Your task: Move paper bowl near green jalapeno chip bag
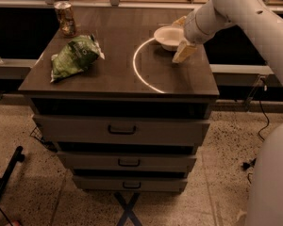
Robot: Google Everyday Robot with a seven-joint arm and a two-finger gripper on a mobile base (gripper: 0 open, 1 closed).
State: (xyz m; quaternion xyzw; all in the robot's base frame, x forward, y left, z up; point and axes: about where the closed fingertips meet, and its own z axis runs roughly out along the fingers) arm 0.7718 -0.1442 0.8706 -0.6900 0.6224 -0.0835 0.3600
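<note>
The paper bowl (167, 36), off-white and shallow, sits at the back right of the dark cabinet top (113, 74). The green jalapeno chip bag (75, 55) lies wrinkled at the left of the top, well apart from the bowl. My gripper (181, 36) is at the bowl's right edge and open. One tan finger (184, 52) is in front of the bowl and the other (179, 21) is behind it. The white arm reaches in from the upper right.
A metallic drink can (65, 18) stands at the back left corner behind the bag. A bright ring of light (137, 69) lies on the top left of the bowl. The cabinet has three drawers (121, 130). A shelf runs behind it.
</note>
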